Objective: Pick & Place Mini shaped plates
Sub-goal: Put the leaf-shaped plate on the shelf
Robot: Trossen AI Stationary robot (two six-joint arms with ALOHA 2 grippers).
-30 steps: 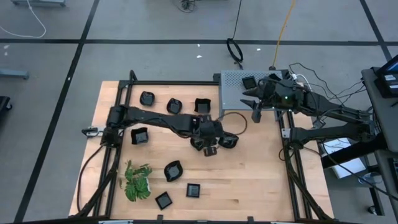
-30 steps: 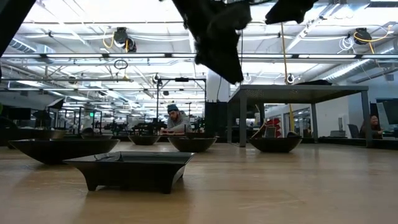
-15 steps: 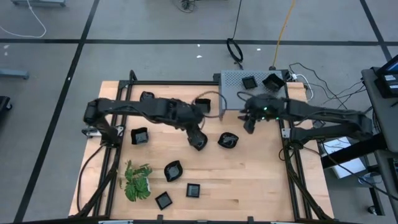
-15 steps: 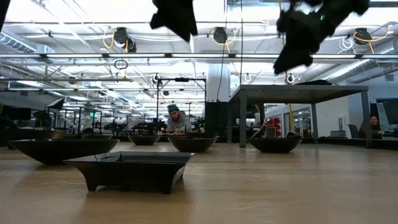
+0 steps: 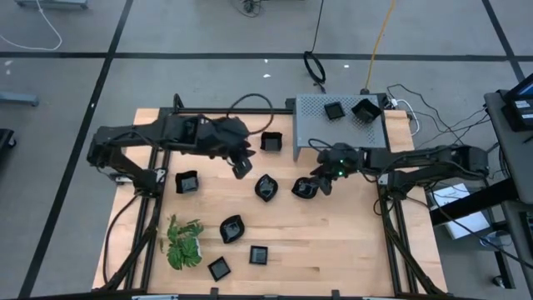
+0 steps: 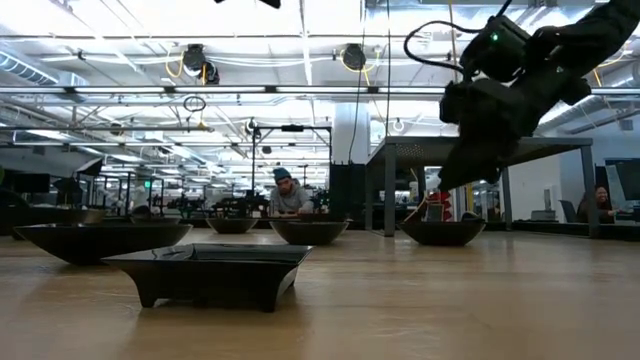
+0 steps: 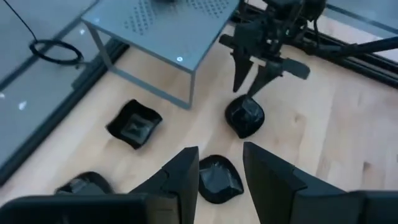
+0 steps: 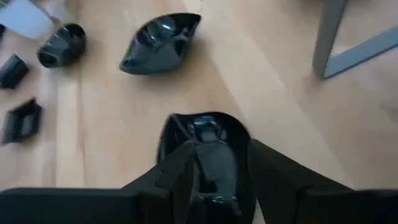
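Black mini shaped plates (image 5: 231,227) lie scattered over the wooden worktop (image 5: 333,242), with two more on the grey perforated stand (image 5: 312,112) at its far right corner. At the right of the worktop's middle, the right gripper (image 5: 320,185) hangs with fingers spread just over a rounded plate (image 5: 305,188). Near the far edge, the left gripper (image 5: 242,169) hovers open and empty above the wood, a leaf-like plate (image 5: 266,187) just beside it.

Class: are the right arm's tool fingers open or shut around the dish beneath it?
Open: the right tool straddles the dish, fingers apart.
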